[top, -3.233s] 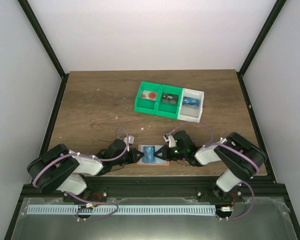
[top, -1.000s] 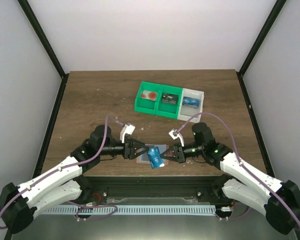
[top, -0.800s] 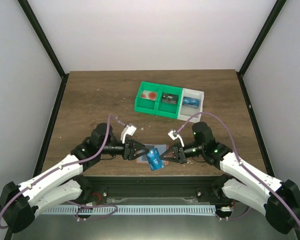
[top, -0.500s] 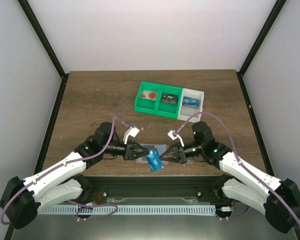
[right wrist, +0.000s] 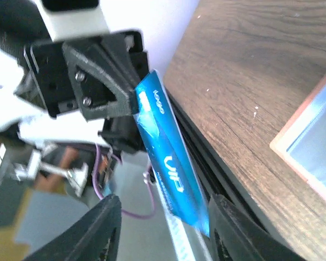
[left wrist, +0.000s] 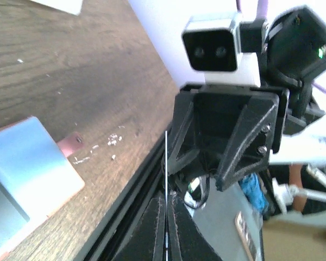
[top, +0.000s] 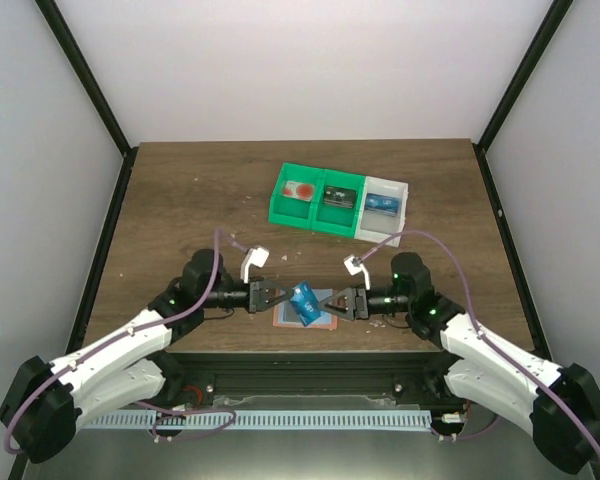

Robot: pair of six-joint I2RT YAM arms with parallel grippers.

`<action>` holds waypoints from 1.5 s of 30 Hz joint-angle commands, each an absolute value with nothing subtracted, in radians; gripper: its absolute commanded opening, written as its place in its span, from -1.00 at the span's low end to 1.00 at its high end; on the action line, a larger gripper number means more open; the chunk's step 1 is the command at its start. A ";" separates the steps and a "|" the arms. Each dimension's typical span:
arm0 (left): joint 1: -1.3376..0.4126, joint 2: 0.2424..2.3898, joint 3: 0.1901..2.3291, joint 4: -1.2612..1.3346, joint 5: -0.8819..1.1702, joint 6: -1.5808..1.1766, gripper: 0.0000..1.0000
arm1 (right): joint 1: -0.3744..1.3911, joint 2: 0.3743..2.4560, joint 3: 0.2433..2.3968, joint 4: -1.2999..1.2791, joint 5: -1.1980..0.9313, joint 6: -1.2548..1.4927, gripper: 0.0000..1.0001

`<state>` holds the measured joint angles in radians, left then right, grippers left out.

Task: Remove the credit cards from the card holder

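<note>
A blue credit card [top: 303, 300] hangs in the air between my two grippers, well above the salmon-pink card holder [top: 319, 322], which lies flat at the table's near edge. My left gripper [top: 275, 296] is shut on the card's left end. In the left wrist view the card [left wrist: 165, 163] shows edge-on as a thin line pinched between the fingers of the left gripper [left wrist: 165, 200]. My right gripper [top: 333, 303] is open. In the right wrist view the card [right wrist: 168, 163] stands between the right gripper's [right wrist: 163, 205] spread fingers without being clamped. The holder shows a light-blue face [left wrist: 27, 171], also seen in the right wrist view [right wrist: 312, 144].
A green two-compartment bin [top: 316, 198] and an attached white bin [top: 384, 209] with small red, black and blue items stand at the back centre. The black frame rail [top: 300, 355] runs just in front of the holder.
Both arms have risen from the holder. The blue card has come up off it, from tilted low to higher between the grippers. The right gripper has drawn slightly right.
</note>
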<state>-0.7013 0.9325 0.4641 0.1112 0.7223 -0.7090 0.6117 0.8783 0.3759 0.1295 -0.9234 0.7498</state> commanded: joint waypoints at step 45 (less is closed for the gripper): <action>-0.694 0.954 0.225 0.778 0.213 -1.270 -1.00 | 0.710 1.199 0.380 0.848 -0.586 1.342 -0.99</action>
<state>-0.6960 0.9676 0.2424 0.7467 0.2146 -1.2652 0.7010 1.1999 0.3569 0.8139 -0.5980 1.3502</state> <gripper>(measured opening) 0.017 0.018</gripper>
